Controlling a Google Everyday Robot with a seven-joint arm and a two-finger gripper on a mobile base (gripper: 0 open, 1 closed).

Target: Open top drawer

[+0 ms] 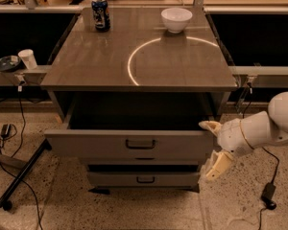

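The top drawer (96, 145) stands pulled out from under the table top, with its dark interior (139, 114) showing and a small dark handle (140, 143) at the middle of its flat grey front. A narrower lower drawer (115, 178) with a like handle sits below it. My gripper (214, 146) is at the right end of the top drawer's front. It is open and holds nothing. Its upper finger (209, 125) lies by the front's top right corner and its lower finger (219, 165) hangs below. The white arm (269, 123) reaches in from the right.
On the table top (96, 61) stand a blue can (101, 14) and a white bowl (176, 19). A paper cup (27, 59) and a dish (6, 63) sit on the left ledge. Cables and a stand leg (21, 174) lie on the floor at the left, a power adapter (269, 195) at the right.
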